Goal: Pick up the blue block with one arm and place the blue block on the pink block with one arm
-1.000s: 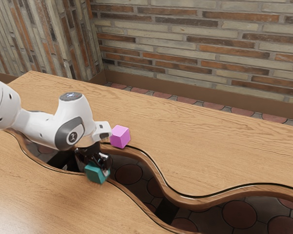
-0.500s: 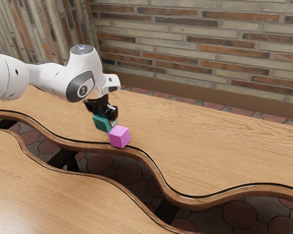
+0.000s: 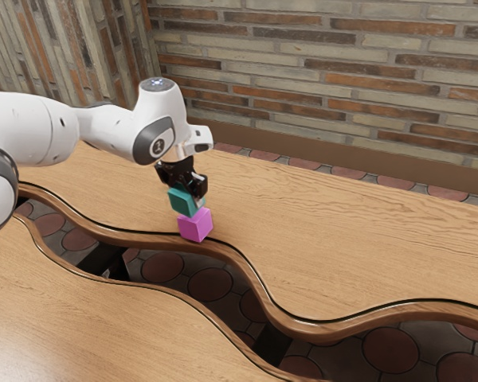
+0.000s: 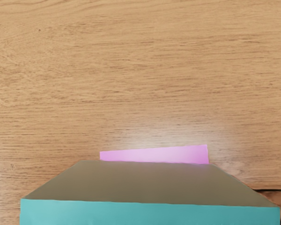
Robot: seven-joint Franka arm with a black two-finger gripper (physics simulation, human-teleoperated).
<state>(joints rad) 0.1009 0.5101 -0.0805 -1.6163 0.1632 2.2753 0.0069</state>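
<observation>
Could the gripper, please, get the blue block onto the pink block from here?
Probably yes: the gripper holds the blue block right above the pink block, with nothing in the way.

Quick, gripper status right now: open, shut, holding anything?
Gripper: shut on the blue block, holding it right on top of the pink block.

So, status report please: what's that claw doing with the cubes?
Claw shut on the small teal-blue cube. Held right over the pink cube; contact not clear. Nothing blocking.
</observation>
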